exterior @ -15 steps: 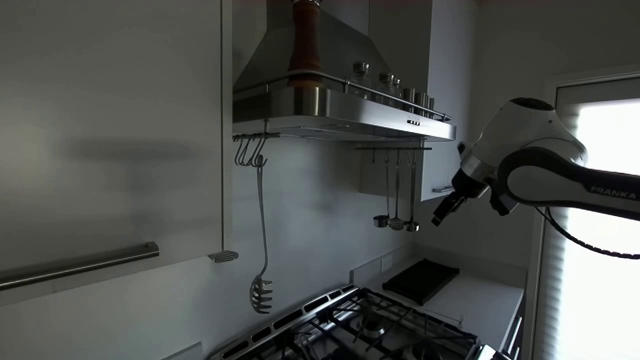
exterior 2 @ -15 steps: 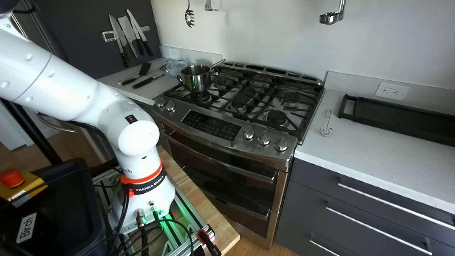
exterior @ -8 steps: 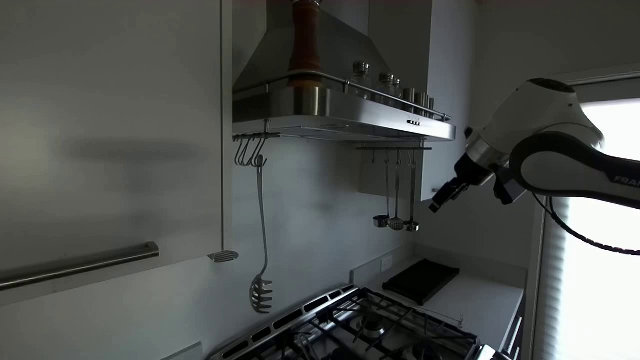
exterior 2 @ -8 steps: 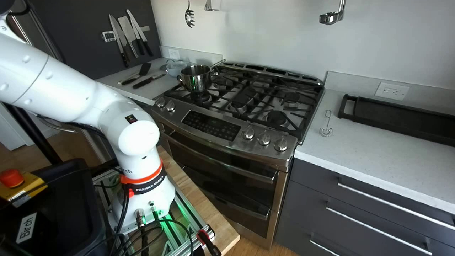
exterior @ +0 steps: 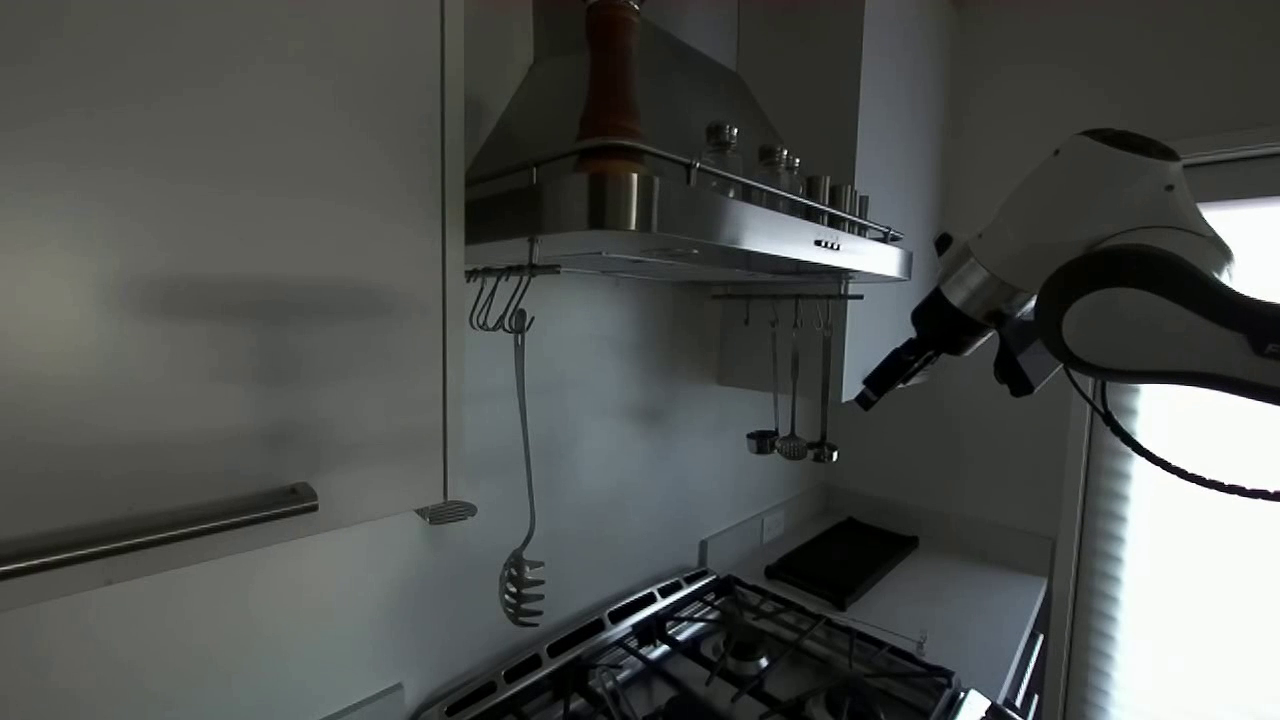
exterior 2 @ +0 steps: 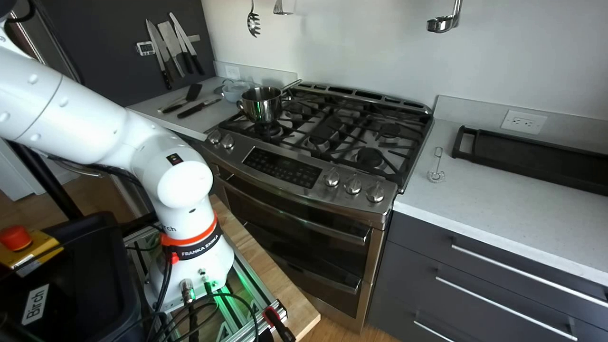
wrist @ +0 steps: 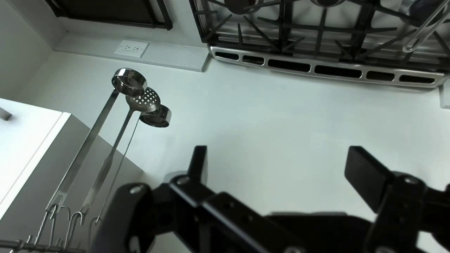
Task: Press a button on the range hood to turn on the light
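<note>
Clear of the smooth metal range hood, black angular hand, fingers spread wide; nothing held

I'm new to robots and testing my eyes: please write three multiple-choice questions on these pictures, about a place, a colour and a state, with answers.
1. Where's the range hood?
A) above the stove
B) under the counter
C) on the floor

2. The box under the red button is:
A) blue
B) green
C) yellow

3. The claw is:
A) shut
B) open
C) gripping a ladle

1 A: the stove shows below it.
2 C: its top shows yellow.
3 B: its fingers stand apart, wrist view.
</note>
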You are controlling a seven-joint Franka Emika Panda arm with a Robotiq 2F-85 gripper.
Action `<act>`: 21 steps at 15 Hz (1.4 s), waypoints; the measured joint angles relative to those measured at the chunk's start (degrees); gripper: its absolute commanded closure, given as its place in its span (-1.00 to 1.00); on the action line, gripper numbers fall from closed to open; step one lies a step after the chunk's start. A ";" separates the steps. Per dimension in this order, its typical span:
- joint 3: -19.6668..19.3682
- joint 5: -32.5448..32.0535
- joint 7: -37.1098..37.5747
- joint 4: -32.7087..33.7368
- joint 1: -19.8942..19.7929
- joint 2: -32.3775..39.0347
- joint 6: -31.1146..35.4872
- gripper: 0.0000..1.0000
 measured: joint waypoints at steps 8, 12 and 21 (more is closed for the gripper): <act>0.09 1.74 0.80 5.22 0.66 -0.42 1.05 -0.75; 0.33 1.95 0.94 8.33 0.81 -0.30 2.71 0.03; 0.69 1.95 1.17 10.31 0.80 1.68 15.55 1.00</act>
